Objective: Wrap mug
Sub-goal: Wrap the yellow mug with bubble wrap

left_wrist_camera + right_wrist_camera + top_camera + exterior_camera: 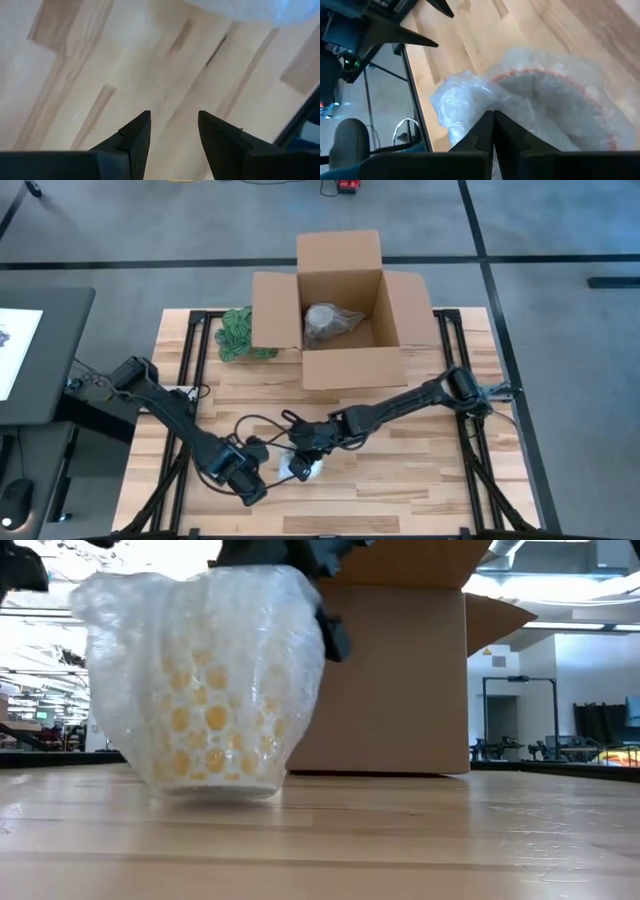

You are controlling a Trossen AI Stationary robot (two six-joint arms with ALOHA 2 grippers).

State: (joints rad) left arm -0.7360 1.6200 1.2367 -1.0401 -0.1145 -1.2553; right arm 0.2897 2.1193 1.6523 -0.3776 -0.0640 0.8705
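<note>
A mug with yellow dots stands on its base on the table, loosely covered in clear bubble wrap [210, 690], near the front middle [303, 468]. My right gripper [493, 117] reaches in from the right, just above the mug [302, 452], and is shut on the wrap. The mug's orange rim [545, 75] shows through the plastic. My left gripper [172, 122] is open over bare wood just left of the mug [258, 492], holding nothing. An edge of the wrap [250, 10] shows ahead of it. My right gripper pinches the bubble wrap [470, 102] between its two shut fingers, at the bunched upper part beside the mug's rim. The fingers come slanting down from the table's right and far side. The wrapped mug sits upright on the table, and the wrap is slack around it.
An open cardboard box [340, 310] stands at the far middle with a wrapped bundle [328, 323] inside. A green bundle [238, 332] lies left of the box. Bare wood [420, 470] lies right of the mug. Cables [250, 425] trail near the left arm.
</note>
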